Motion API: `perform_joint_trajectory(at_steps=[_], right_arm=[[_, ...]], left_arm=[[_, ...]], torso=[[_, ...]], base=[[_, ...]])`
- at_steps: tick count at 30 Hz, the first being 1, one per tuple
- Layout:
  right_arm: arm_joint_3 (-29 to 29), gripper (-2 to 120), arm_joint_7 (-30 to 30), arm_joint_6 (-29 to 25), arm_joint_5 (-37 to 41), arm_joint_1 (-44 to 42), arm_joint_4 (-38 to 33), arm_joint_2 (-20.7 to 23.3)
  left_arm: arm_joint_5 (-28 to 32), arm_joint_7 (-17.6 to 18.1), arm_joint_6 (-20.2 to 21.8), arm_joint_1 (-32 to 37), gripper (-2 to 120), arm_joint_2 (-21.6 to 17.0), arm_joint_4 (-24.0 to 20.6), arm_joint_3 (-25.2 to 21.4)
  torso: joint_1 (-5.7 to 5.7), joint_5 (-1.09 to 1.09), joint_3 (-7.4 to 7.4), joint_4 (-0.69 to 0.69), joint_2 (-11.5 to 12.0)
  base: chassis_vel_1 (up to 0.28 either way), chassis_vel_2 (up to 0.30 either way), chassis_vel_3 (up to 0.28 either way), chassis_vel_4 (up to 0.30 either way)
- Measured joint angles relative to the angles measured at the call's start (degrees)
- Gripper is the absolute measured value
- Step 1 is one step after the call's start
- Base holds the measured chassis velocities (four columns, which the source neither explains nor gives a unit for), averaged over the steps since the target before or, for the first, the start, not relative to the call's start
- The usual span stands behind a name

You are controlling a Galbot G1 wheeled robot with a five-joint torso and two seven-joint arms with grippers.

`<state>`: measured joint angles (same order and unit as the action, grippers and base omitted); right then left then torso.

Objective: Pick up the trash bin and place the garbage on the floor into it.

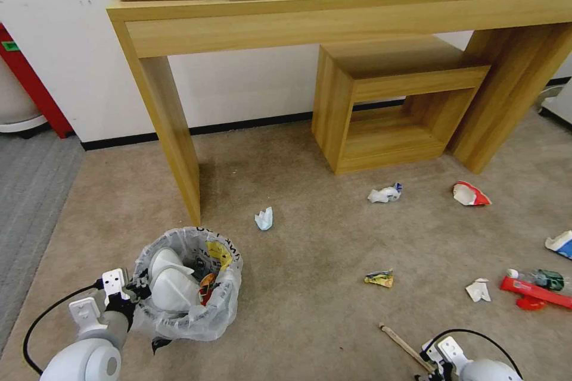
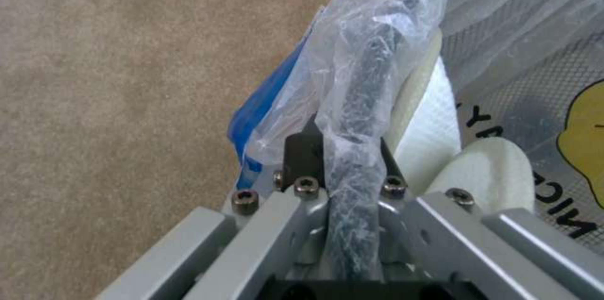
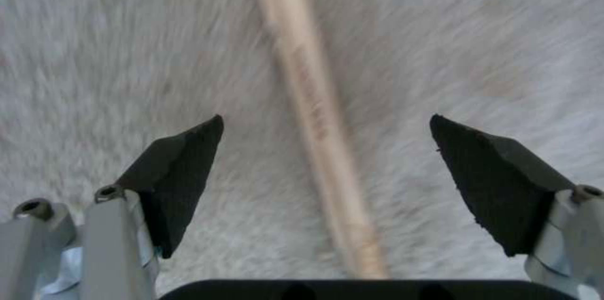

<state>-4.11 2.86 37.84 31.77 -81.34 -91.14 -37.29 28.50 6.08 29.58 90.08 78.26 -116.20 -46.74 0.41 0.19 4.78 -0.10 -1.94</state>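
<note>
Beige carpet floor (image 1: 310, 262) spreads in front of me, with a long wooden table (image 1: 357, 6) against the wall and litter scattered across the pile.

My left end effector (image 2: 343, 158) is pressed together on the rim of the trash bin (image 1: 187, 283), pinching the crinkly plastic liner and the dark rim beneath it. The bin looks light and thin-walled, and the liner is slippery, so I judge the rim is the right hold, but it could slide or the bin could tilt if I swing it.

Inside the bin, just beyond that end effector, lie two white slippers (image 1: 170, 283), a red-orange wrapper (image 1: 219, 253) and some other small scraps. It looks roughly half full.

My right end effector (image 3: 324, 168) is spread wide, low over the carpet, with a wooden stick (image 3: 311, 111) lying between its fingertips (image 3: 182, 158), not yet touched. The stick looks stiff, light and thin. I judge it best taken across its middle, pressed close to the carpet, since a thin rod can roll away from the pads.

Farther ahead of that end effector lie a crumpled yellow wrapper (image 1: 379, 278), white paper scraps (image 1: 478, 290), a crushed blue-white cup (image 1: 385, 193), a red-white cup (image 1: 471, 194), a red packet (image 1: 534, 294) and a green-labelled bottle (image 1: 545, 278). All look soft and light.
</note>
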Motion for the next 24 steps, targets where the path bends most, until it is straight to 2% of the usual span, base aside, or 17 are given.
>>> perform_joint_trajectory(at_steps=[1, 5, 8, 15, 24], right_arm=[[-0.58, 84, -0.02, 0.24, 0.68, -0.34, -1.37, 0.81], [-1.35, 84, -0.09, 0.53, 1.53, -0.78, -3.42, 1.82], [-1.69, 87, -0.06, 0.68, 1.9, -0.73, -4.21, 2.19], [-1.31, 88, 0.07, 0.55, 1.5, -0.72, -3.28, 1.24], [-0.29, 82, 0.09, -0.24, 0.45, -0.17, -0.64, -0.38]], left_arm=[[0.0, 0.01, 0.1, -0.03, 1, 0.05, 0.03, 0.06], [-0.04, 0.14, 0.21, -0.21, 1, 0.18, 0.08, 0.1], [-0.04, 0.2, 0.28, -0.39, 1, 0.33, 0.1, 0.2], [-0.04, 0.37, 0.29, -0.39, 1, 0.32, 0.17, 0.18], [-0.01, 0.43, 0.28, -0.42, 1, 0.15, 0.38, 0.08]], torso=[[0.0, -0.12, -0.02, -0.01, -0.02], [0.0, -0.11, -0.03, -0.02, -0.04], [0.0, -0.21, -0.03, -0.02, -0.06], [0.0, -0.21, -0.04, -0.04, -0.08], [0.0, -0.23, -0.04, -0.04, -0.09]], base=[[0.0, 0.0, 0.0, 0.0], [0.0, 0.0, 0.0, 0.0], [0.0, 0.0, 0.0, 0.0], [0.0, 0.0, 0.0, 0.0], [0.0, 0.0, 0.0, 0.0]])
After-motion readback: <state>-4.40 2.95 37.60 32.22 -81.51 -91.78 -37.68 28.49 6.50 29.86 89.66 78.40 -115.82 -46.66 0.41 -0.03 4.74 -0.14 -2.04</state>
